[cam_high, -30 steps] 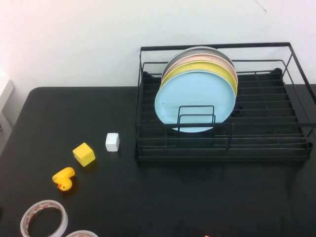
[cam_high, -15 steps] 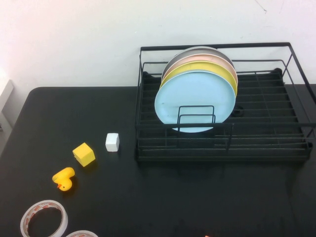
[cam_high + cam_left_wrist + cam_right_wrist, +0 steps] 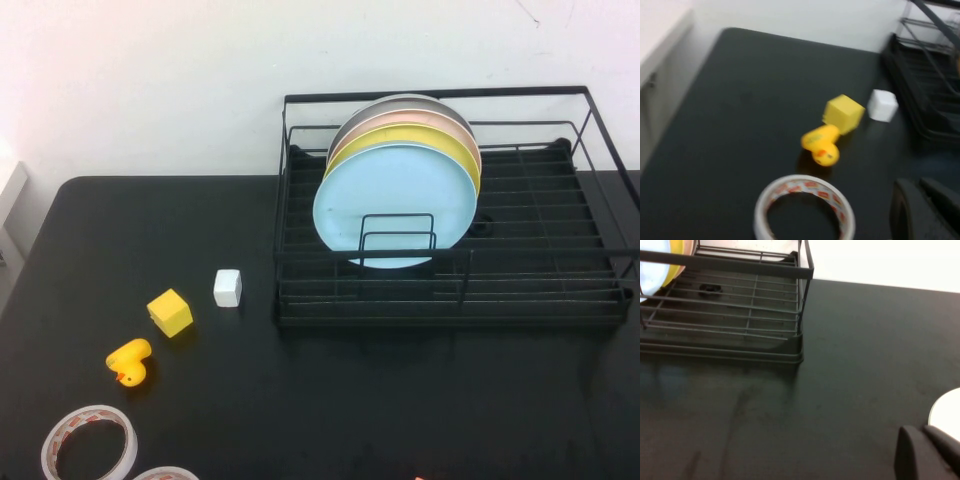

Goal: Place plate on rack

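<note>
Light blue plate point(image 3: 396, 203) is seen upright in the rack point(image 3: 600, 300), right of frame centre in the high view, frontmost of the stack, ahead of the yellow plate point(image 3: 445, 139). Placement is judged complete. Left gripper point(image 3: 925, 212) is still moving well above the table near the tape roll point(image 3: 805, 210) and duck point(image 3: 821, 145), at the high view's lower left; right gripper point(image 3: 930, 452) is parked at lower right, clear of the rack. Jaw state is closed on both. If any step remains, arms are best kept retracted and the rack's front rail avoided.
</note>
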